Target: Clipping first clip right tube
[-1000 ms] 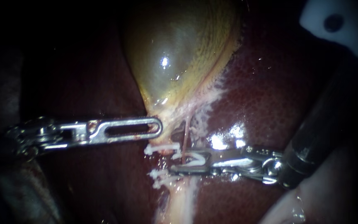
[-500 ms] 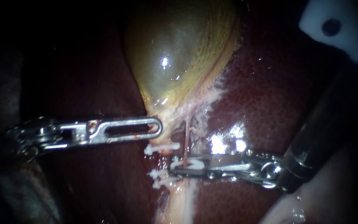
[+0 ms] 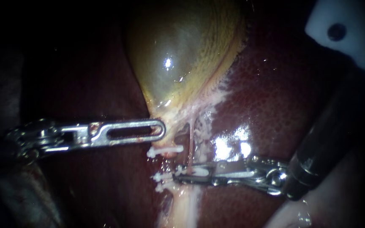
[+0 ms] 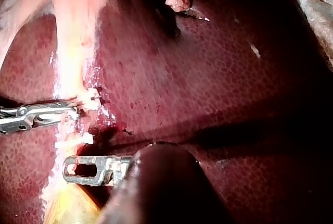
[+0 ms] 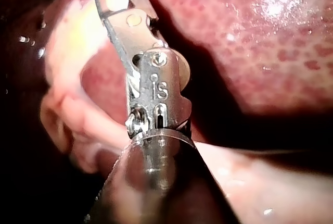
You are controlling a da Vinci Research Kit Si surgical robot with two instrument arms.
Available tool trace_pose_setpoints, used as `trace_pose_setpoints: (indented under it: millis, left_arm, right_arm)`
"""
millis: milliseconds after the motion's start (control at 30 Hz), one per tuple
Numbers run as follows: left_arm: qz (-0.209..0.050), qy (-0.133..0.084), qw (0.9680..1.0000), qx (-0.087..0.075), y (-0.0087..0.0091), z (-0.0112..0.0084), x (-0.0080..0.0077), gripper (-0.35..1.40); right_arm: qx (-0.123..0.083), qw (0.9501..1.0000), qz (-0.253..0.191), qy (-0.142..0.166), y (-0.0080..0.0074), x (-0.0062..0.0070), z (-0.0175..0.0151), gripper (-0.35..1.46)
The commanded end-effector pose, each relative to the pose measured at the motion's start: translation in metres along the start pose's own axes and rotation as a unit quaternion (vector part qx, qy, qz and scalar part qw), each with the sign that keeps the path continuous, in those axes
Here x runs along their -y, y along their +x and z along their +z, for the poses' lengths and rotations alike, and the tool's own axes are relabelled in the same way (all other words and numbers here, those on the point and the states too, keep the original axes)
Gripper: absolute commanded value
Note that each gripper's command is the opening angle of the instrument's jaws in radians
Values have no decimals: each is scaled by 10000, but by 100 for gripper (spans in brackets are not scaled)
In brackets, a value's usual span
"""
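my right instrument (image 3: 186, 173) has its jaws clamped down on the white clip (image 3: 199, 171), which straddles the thin reddish right tube (image 3: 189, 141) just below the gallbladder (image 3: 178, 55) neck, over the liver (image 3: 275, 97). i judge the squeeze nearly complete. what's left is to confirm the clip has locked, let go and back away. my left instrument (image 3: 159, 130) lies beside the neck. no tray or dish shows here.
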Motion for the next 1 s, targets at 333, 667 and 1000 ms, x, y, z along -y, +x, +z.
trace_pose_setpoints:
  millis: [333,667,1000]
  left_arm:
    - [-1,0,10000,2,0,0,0,-35]
    - [0,-1,10000,3,0,0,0,-35]
    - [0,-1,10000,3,0,0,0,-35]
  right_arm:
    - [24,10000,37,16,-3,-1,-2,-35]
    - [32,10000,38,30,-2,-5,-2,-35]
    - [32,10000,37,30,-2,-6,-2,-35]
